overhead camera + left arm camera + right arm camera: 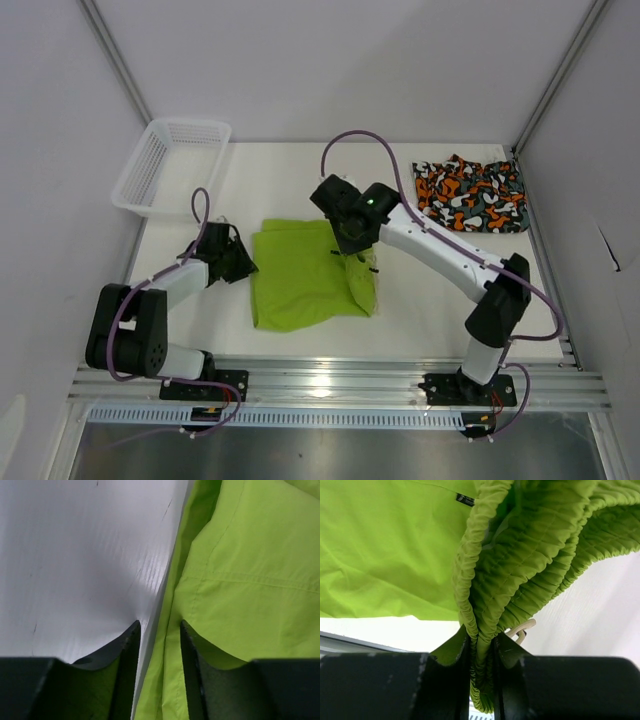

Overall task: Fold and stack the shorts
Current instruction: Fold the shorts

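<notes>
The lime green shorts lie spread in the middle of the table, their right side folded and lifted. My right gripper is shut on the gathered elastic waistband and holds it off the table; the white drawstring peeks out beside its fingers. At the left edge of the green shorts, my left gripper stands low with its jaws apart, straddling the fabric hem. A strip of table shows between the hem and the left finger. The camo shorts lie folded at the back right corner.
A white mesh basket sits at the back left, partly over the table's edge. Grey walls close in both sides. A metal rail runs along the near edge by the arm bases.
</notes>
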`<state>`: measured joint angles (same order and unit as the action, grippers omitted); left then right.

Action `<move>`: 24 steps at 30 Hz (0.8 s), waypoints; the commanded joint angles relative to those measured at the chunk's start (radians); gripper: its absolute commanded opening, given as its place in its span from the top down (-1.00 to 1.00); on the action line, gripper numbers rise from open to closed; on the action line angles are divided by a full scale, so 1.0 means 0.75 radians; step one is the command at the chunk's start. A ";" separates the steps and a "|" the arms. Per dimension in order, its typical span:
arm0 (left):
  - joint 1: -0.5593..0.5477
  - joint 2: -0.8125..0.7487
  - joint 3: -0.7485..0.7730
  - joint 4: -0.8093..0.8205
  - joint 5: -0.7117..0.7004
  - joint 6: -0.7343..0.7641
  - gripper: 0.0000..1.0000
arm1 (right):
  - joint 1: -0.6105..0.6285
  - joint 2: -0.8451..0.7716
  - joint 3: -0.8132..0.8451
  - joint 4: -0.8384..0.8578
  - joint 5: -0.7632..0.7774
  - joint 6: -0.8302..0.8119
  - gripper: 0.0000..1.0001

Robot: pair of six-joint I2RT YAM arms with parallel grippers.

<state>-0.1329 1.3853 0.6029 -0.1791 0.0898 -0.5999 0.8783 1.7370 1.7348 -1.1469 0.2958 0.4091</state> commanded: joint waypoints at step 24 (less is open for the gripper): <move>0.010 0.059 -0.010 0.087 0.009 0.072 0.60 | 0.344 0.631 0.671 -0.169 0.215 0.054 1.00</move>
<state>-0.1322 1.4200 0.6006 -0.1200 0.0906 -0.5739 1.1217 2.1880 2.1727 -1.3048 0.4622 0.4412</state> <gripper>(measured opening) 0.204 0.182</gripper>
